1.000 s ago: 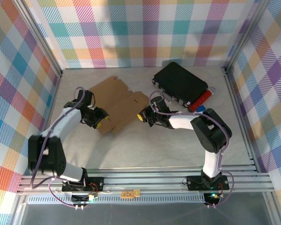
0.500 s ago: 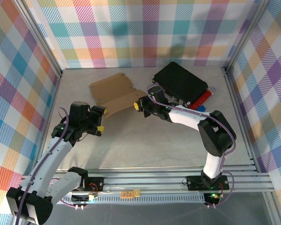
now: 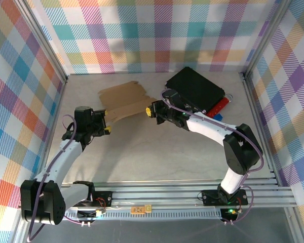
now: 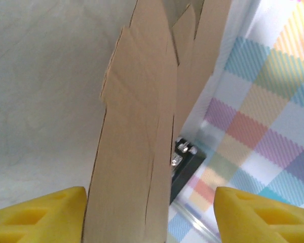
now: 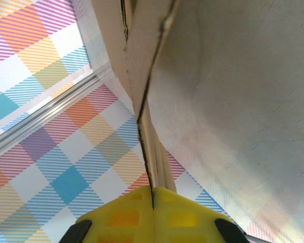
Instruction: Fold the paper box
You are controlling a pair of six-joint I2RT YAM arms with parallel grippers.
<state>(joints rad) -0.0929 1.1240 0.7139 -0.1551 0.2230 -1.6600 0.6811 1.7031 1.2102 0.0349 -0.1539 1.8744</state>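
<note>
One plain brown paper box [image 3: 122, 97], still a flat cut sheet, sits at the far middle of the table [image 3: 157, 152]. The right gripper [image 3: 150, 110] is clamped tight on its right edge. The left gripper [image 3: 105, 123] is at its near left edge, fingers apart with the sheet between them. One black case [image 3: 195, 90] lies far right, with one red object [image 3: 219, 107] just beside it

Definitely looking at a robotics lab cell here, not somebody's kitchen lol; sitting inside aluminium framing [image 3: 54, 53] with rainbow checked cloth [image 3: 157, 35] hanging on every wall in view; bolting a left arm [image 3: 66, 152] and a right arm [image 3: 207, 126], both trailing purple cables, onto slotted rails [image 3: 157, 195] along the near edge of a pale stone-look tabletop [image 3: 157, 162]
</note>
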